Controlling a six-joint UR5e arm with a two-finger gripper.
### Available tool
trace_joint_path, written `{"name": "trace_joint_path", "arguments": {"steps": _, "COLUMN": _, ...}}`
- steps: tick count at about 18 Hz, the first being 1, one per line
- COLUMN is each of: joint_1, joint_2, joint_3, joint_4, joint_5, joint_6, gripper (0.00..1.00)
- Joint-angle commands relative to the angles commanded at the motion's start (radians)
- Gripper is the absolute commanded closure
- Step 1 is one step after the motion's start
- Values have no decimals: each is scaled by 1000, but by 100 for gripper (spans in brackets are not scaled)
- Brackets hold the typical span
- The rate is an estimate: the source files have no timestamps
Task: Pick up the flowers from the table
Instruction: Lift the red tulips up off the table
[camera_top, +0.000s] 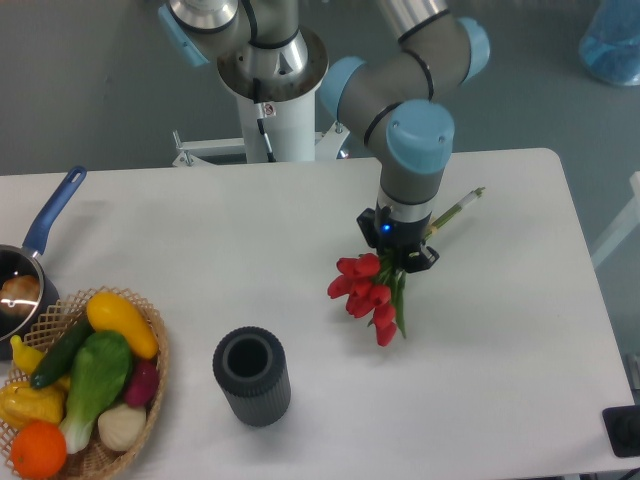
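The flowers (366, 291) are a small bunch of red tulip buds with green leaves. They appear against the right half of the white table (300, 230), buds toward the front left. The pale green stems (462, 203) stick out toward the back right. My gripper (403, 257) points straight down over the middle of the bunch, where leaves meet stems. The wrist body hides its fingertips. I cannot tell whether the jaws are closed on the stems, or whether the bunch rests on the table or is lifted.
A dark grey cylindrical cup (251, 375) stands upright at the front centre. A wicker basket (150, 345) of colourful vegetables sits at the front left corner. A blue-handled pot (30, 262) is at the left edge. The arm's base (270, 90) stands behind the table's back edge.
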Motion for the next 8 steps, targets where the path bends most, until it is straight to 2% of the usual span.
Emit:
{"name": "trace_joint_path", "arguments": {"steps": 5, "joint_1": -8, "joint_2": 0, "joint_3": 117, "joint_4": -98, "joint_5": -11, "joint_6": 0, "gripper": 100}}
{"name": "trace_joint_path", "arguments": {"steps": 8, "joint_1": -3, "joint_2": 2, "joint_3": 146, "joint_4": -112, "joint_5": -17, "joint_6": 0, "gripper": 100}}
